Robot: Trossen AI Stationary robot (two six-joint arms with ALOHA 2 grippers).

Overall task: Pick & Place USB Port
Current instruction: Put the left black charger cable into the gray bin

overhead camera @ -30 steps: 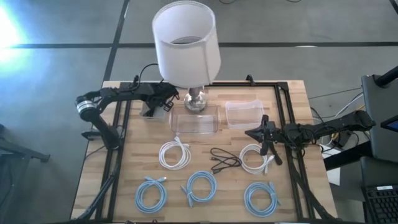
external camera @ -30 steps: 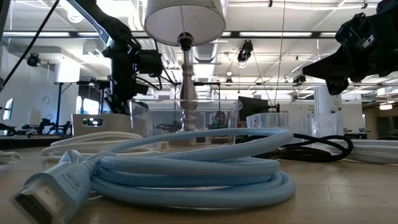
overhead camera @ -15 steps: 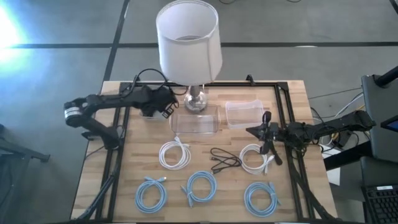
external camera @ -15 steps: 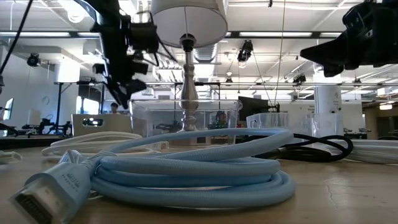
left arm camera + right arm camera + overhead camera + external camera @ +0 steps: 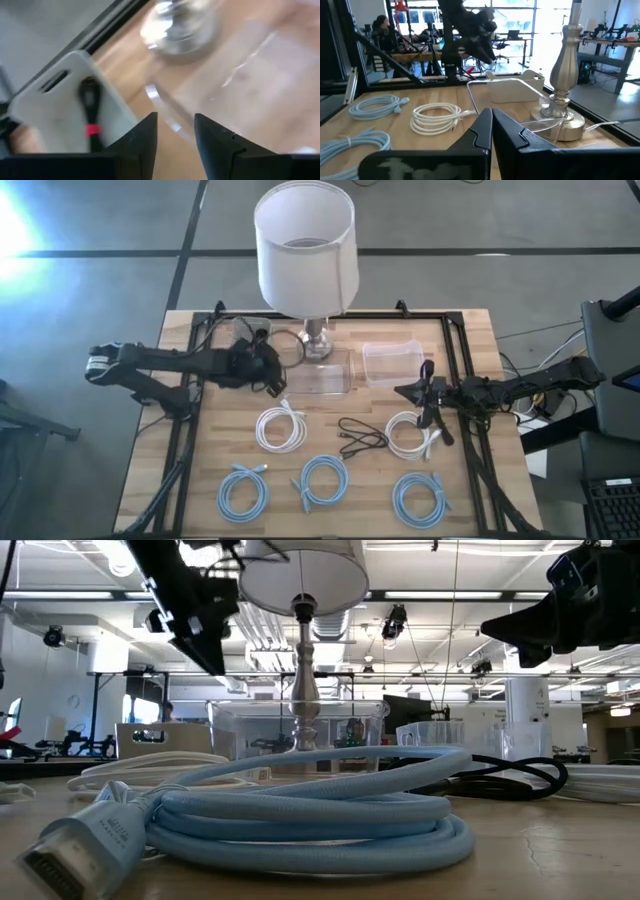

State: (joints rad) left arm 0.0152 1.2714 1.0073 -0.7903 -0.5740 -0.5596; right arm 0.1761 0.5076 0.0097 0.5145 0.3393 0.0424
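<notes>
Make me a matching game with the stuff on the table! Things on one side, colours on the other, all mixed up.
Things:
1. lamp shade
2. cable at the table's front middle
3. thin cable in the middle
4. lamp base

Colours:
A. black
B. silver
C. white
D. light blue

Pairs: 1-C, 2-D, 3-A, 4-B
</notes>
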